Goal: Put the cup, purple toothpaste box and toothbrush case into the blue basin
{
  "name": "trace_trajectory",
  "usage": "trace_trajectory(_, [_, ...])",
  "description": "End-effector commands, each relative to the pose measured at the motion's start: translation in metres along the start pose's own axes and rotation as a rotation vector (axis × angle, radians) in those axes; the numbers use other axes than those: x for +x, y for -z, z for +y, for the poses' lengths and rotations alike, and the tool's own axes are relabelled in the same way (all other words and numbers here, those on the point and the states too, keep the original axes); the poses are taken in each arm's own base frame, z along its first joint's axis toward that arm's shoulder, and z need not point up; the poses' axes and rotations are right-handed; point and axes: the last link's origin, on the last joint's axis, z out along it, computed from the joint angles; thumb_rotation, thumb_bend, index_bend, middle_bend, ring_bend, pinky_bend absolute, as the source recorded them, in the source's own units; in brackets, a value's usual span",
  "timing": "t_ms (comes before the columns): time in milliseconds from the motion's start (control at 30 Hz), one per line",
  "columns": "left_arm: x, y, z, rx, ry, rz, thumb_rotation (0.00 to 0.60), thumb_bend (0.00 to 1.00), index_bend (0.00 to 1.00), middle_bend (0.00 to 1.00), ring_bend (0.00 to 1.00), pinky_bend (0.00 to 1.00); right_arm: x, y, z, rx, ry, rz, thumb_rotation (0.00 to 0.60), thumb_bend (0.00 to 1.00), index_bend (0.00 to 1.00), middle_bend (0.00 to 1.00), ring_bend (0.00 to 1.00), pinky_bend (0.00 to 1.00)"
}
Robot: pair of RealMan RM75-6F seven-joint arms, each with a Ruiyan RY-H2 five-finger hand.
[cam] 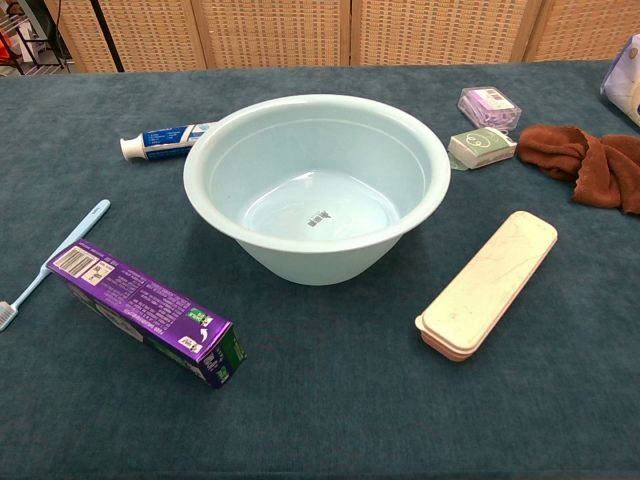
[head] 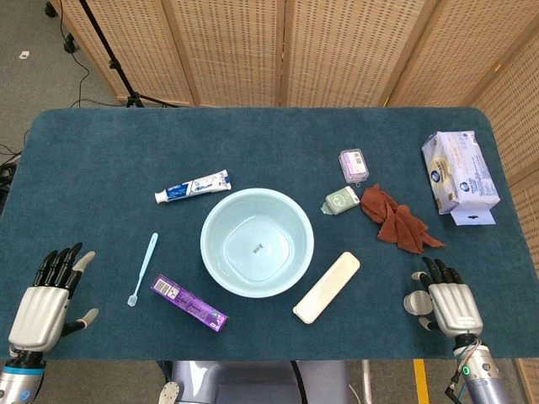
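The light blue basin point(head: 210, 227) point(cam: 200, 150) stands empty at the middle of the table. A purple toothpaste box point(head: 189, 303) point(cam: 145, 312) lies to its front left, and a cream toothbrush case point(head: 327, 287) point(cam: 488, 284) lies slanted to its front right. A small grey cup point(head: 413, 300) stands near the front right edge. My right hand point(head: 453, 307) is just right of the cup with fingers stretched out, its thumb side against or very near it, and I see no grip. At the front left corner my left hand point(head: 40, 307) is open and holds nothing. Neither hand shows in the chest view.
A toothpaste tube point(head: 192, 187) and a light blue toothbrush point(head: 143, 268) lie left of the basin. Right of it are a green packet point(head: 341, 200), a purple floss box point(head: 354, 164), a brown cloth point(head: 394, 220) and a wipes pack point(head: 460, 172).
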Motion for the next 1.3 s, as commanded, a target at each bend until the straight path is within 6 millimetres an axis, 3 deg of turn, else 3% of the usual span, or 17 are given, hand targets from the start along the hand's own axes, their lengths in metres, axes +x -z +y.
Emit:
trace_trajectory(33, [-0.0001, 0.0001, 0.0002, -0.001, -0.001, 0.000, 0.600, 0.15, 0.00, 0.00, 0.00, 0.00, -0.0002, -0.0020, 0.0017, -0.005, 0.000, -0.003, 0.600, 0.16, 0.27, 0.07, 0.00, 0.15])
trace_trajectory(333, [0.0002, 0.0000, -0.0002, 0.000, 0.002, 0.003, 0.600, 0.15, 0.00, 0.00, 0.00, 0.00, -0.0015, -0.0020, 0.0033, -0.011, 0.006, -0.002, 0.600, 0.16, 0.32, 0.12, 0.05, 0.23])
trace_trajectory(1067, [0.0005, -0.0010, -0.0014, 0.006, 0.011, 0.006, 0.600, 0.15, 0.00, 0.00, 0.00, 0.00, -0.0087, 0.0003, 0.0038, -0.025, 0.008, 0.000, 0.600, 0.17, 0.46, 0.22, 0.17, 0.33])
trace_trajectory(1300, [0.0004, -0.0014, -0.0018, 0.006, 0.013, 0.006, 0.600, 0.15, 0.00, 0.00, 0.00, 0.00, -0.0087, -0.0003, 0.0041, -0.030, 0.019, 0.014, 0.600, 0.20, 0.56, 0.29, 0.26, 0.42])
